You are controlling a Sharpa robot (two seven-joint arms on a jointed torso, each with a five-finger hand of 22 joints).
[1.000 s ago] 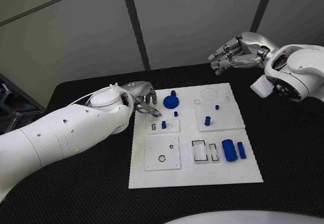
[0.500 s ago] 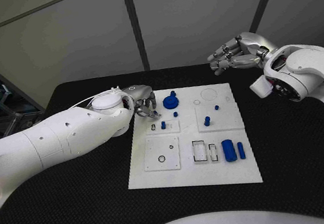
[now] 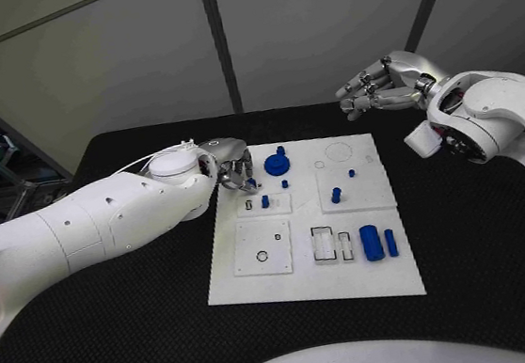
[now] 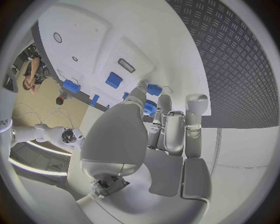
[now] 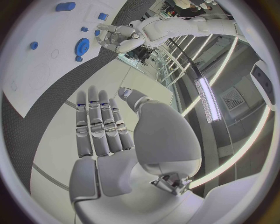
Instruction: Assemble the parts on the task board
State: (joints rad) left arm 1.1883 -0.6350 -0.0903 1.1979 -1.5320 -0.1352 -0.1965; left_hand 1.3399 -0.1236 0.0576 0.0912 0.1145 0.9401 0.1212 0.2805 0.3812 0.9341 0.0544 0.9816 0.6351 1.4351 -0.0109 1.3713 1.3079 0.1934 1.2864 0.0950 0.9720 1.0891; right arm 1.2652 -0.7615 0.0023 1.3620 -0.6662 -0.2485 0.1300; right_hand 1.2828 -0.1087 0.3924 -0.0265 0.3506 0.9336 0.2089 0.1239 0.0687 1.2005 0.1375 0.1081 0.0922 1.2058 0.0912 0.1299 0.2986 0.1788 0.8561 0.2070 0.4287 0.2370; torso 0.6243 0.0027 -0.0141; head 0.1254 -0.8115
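The white task board (image 3: 361, 271) lies mid-table. A blue gear (image 3: 278, 164) sits near its far left corner, and small blue pegs (image 3: 336, 195) stand in the plates behind the middle. Two blue cylinders (image 3: 372, 243) lie at the near right. My left hand (image 3: 230, 166) hangs over the board's far left corner with fingers curled down beside the gear. In the left wrist view the gear (image 4: 150, 109) shows between the fingers (image 4: 164, 122); whether they grip anything is unclear. My right hand (image 3: 383, 84) hovers above the table's far right, holding nothing, with its fingers (image 5: 99, 123) straight.
Empty rectangular slots (image 3: 325, 243) and a square plate with a round hole (image 3: 262, 246) lie on the board's near half. Black table (image 3: 119, 302) surrounds the board on both sides. Grey wall panels stand behind the far edge.
My left hand has shifted slightly left and lower, toward the board's far left corner. The right hand and the parts have stayed put.
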